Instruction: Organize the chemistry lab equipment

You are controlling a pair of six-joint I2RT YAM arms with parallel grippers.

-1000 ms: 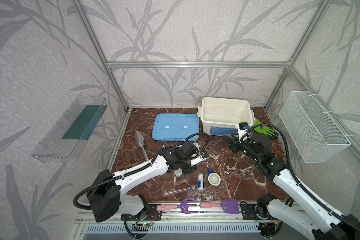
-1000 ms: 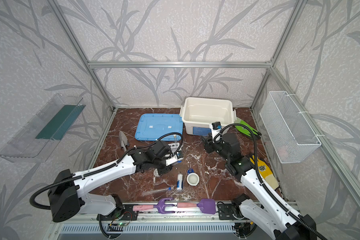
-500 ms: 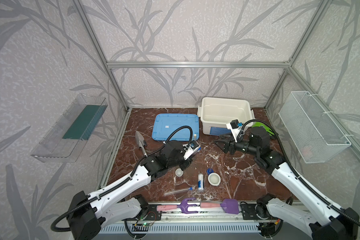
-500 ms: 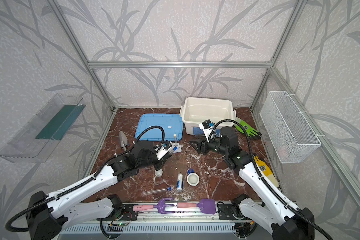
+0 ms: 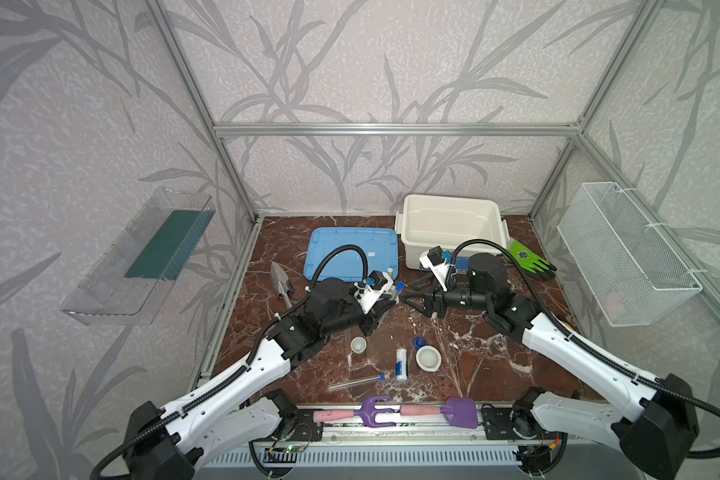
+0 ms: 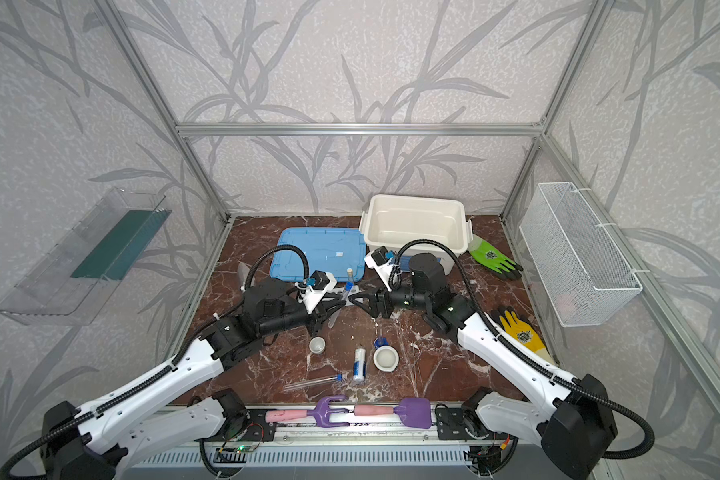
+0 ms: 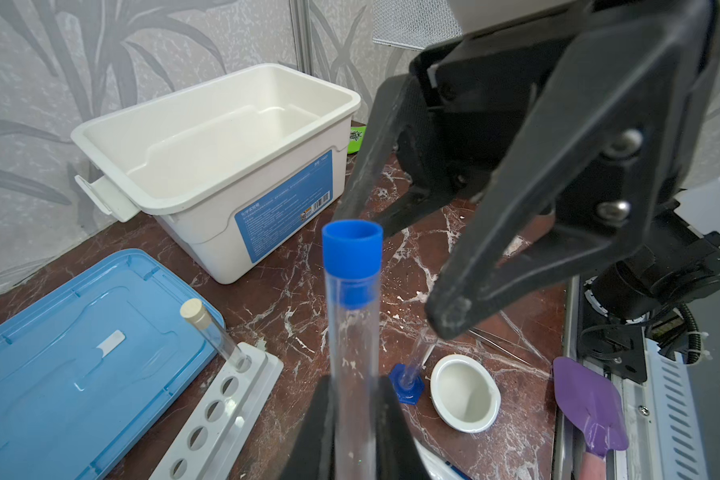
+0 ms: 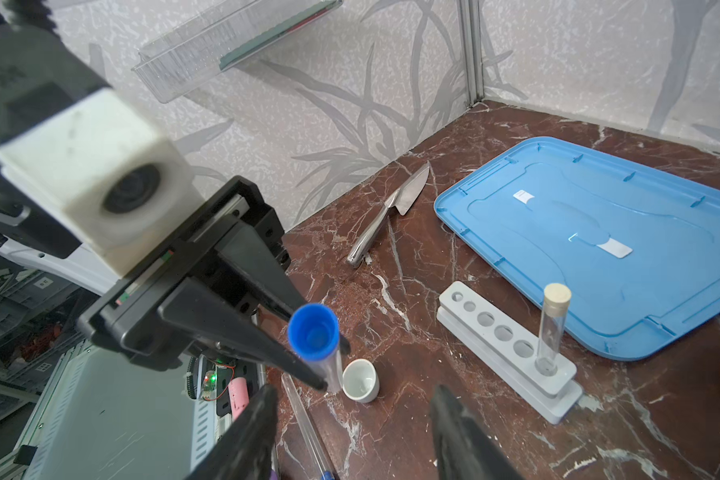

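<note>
Held test tube: clamped by its upper part in the left gripper and lifted clear of the table, over the middle and just in front of the rack.
Long axis: close to upright and somewhat tilted, with the blue cap uppermost and the closed end hanging below the fingers.
Left fingers: pressed onto the glass, one on each side.
Right gripper: fingers spread apart with nothing between them. It is levelled at the cap from the right, near but not touching.
Rack: laid along the near edge of the blue lid. A stoppered tube is stood in one end hole.
Lying test tube: flat near the front, long axis crosswise, cap end toward the bottle.
Bottle: laid flat between the small cup and the bowl. The small blue piece is set just behind the bowl.
In the way: the right gripper is placed between the held tube and the white bin.
Around: a metal trowel at the left, a green glove beside the bin, and purple tools along the front rail.
</note>
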